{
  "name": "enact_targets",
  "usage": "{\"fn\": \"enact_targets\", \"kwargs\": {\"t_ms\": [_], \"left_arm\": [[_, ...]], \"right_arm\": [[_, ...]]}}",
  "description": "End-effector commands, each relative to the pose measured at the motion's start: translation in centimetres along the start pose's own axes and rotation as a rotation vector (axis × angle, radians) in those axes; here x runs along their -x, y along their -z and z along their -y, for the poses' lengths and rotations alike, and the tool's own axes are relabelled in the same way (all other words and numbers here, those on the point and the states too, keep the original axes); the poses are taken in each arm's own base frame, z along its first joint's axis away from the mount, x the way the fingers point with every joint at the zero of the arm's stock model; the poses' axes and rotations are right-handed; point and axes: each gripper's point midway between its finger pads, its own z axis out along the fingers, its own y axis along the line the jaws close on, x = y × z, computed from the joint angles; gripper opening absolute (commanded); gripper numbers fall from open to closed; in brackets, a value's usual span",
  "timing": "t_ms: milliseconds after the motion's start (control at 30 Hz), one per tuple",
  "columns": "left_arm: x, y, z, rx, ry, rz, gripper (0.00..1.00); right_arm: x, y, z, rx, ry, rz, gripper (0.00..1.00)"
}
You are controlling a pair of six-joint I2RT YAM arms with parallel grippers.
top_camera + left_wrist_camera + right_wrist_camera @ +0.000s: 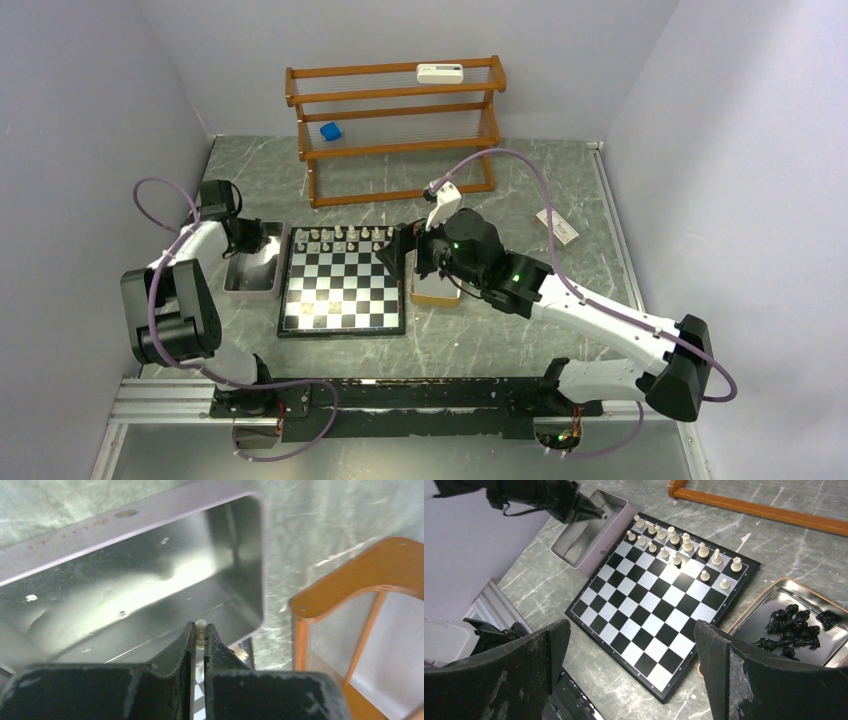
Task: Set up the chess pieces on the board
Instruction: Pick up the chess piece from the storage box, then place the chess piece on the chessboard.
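Observation:
The board (345,282) lies at the table's middle. Several whitish-cream pieces (674,542) stand in its two far rows; the other squares (644,605) are bare. My left gripper (201,632) is shut on a cream pawn (201,626) and holds it over the silver tray (150,580) left of the board. That tray's inside looks empty. Several black pieces (796,625) lie heaped in the tray (774,595) right of the board. My right gripper (631,630) is wide open and empty, held above the board's right edge. It also shows in the top view (408,252).
A wooden rack (395,120) stands behind the board, with a white object (440,72) on top and a blue cube (330,131) on a lower shelf. A small card (557,226) lies at the right. The left gripper (596,514) shows over its tray (574,550).

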Motion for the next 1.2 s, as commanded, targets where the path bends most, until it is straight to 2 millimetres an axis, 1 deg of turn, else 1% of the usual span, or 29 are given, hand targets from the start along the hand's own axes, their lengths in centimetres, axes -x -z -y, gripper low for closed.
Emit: {"fn": "enact_targets", "kwargs": {"t_ms": [0, 100, 167, 233, 333, 433, 500, 567, 600, 633, 767, 867, 933, 1000, 1067, 1167], "left_arm": [[3.0, 3.3, 2.4, -0.068, -0.058, 0.153, 0.05], [3.8, 4.5, 3.4, -0.125, -0.117, 0.197, 0.05], [4.1, 5.3, 4.4, -0.182, -0.161, 0.218, 0.05], [3.8, 6.1, 5.9, -0.282, -0.237, 0.222, 0.05], [2.5, 7.6, 8.0, -0.413, -0.355, 0.227, 0.05], [0.2, 9.1, 9.8, -0.519, -0.492, 0.22, 0.05], [-2.2, 9.8, 10.7, -0.595, -0.605, 0.183, 0.05], [-4.5, 10.5, 11.1, -0.651, -0.686, 0.143, 0.05], [-5.2, 10.8, 11.1, -0.676, -0.72, 0.133, 0.05], [-6.8, 11.5, 11.5, -0.729, -0.774, 0.122, 0.05], [-10.5, 13.7, 11.5, -0.857, -0.917, 0.134, 0.05], [-13.2, 14.8, 10.8, -0.965, -0.994, 0.117, 0.05], [-15.0, 14.9, 9.9, -1.001, -1.046, 0.104, 0.05], [-16.7, 14.4, 8.7, -1.018, -1.1, 0.091, 0.05], [-18.4, 14.1, 7.9, -1.034, -1.131, 0.086, 0.05], [-20.2, 13.0, 7.3, -1.02, -1.19, 0.097, 0.05]], "right_arm": [[0.8, 0.6, -0.1, 0.004, -0.01, 0.046, 1.0], [0.6, 0.7, -0.2, 0.009, -0.014, 0.043, 1.0], [0.7, 0.9, -0.3, 0.017, -0.018, 0.047, 1.0], [0.8, 1.2, -0.4, 0.023, -0.023, 0.056, 1.0], [0.8, 1.4, -0.5, 0.034, -0.034, 0.062, 1.0], [0.8, 1.5, -0.8, 0.052, -0.045, 0.064, 1.0], [0.8, 1.6, -0.9, 0.06, -0.054, 0.069, 1.0], [0.9, 1.9, -1.0, 0.068, -0.059, 0.074, 1.0], [1.0, 2.0, -1.0, 0.069, -0.061, 0.078, 1.0], [1.2, 2.2, -1.0, 0.071, -0.062, 0.086, 1.0], [2.2, 3.1, -1.5, 0.094, -0.065, 0.111, 1.0], [3.0, 4.0, -1.8, 0.108, -0.069, 0.138, 1.0], [3.5, 4.5, -1.8, 0.116, -0.071, 0.158, 1.0], [3.8, 5.0, -1.9, 0.123, -0.07, 0.17, 1.0], [3.8, 5.3, -2.0, 0.129, -0.068, 0.171, 1.0], [3.7, 5.6, -2.0, 0.135, -0.067, 0.168, 1.0]]}}
